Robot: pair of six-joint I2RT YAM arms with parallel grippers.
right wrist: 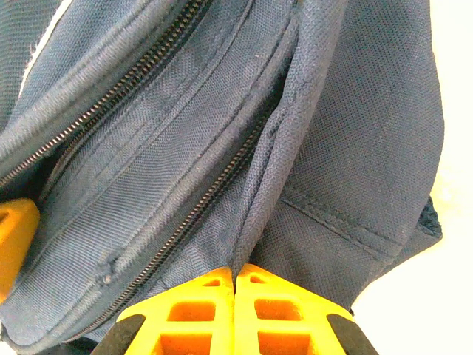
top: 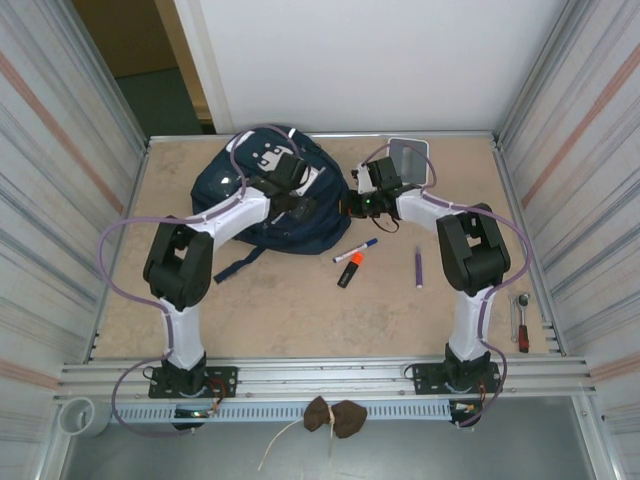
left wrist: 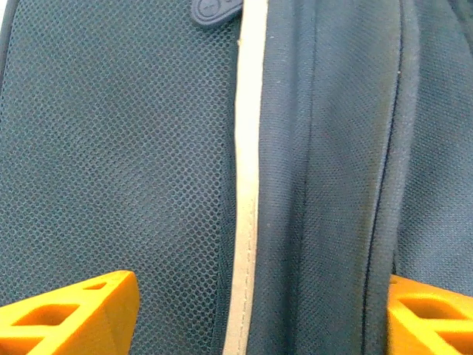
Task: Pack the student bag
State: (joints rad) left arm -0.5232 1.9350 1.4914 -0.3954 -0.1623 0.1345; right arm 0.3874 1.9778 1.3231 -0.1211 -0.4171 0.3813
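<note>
Near edge: a brown cloth [top: 333, 416] is lying on the metal rail between the two arm bases, and a white cup [top: 76, 415] is sitting off the near left corner. On the surface [top: 280, 310], a red-handled wrench [top: 521, 321] is lying by the right rim. Further in, a purple pen [top: 418, 268] is lying just left of the right arm. An orange highlighter [top: 349, 271] and a blue-and-white marker [top: 356, 250] are lying close together near the middle. Beyond them, the student bag [top: 262, 190] is lying flat on the far left half of the surface, one dark strap [top: 238, 264] trailing toward the near side. Both arms are reaching in to it. The left tool [top: 294, 203] is hovering over the bag's right part. In the left wrist view this tool [left wrist: 262, 314] is standing spread, orange fingers [left wrist: 81, 310] wide apart, navy mesh [left wrist: 111, 148] and a pale stripe [left wrist: 247, 185] lying between them. The right tool [top: 351, 206] is meeting the bag's right edge. In the right wrist view this tool [right wrist: 235, 279] is pressed together, and a raised fold of navy fabric beside a zipper [right wrist: 185, 214] is running straight into its tips, looking pinched there. At the far edge, a white-grey box [top: 411, 160] is sitting just right of the bag.
</note>
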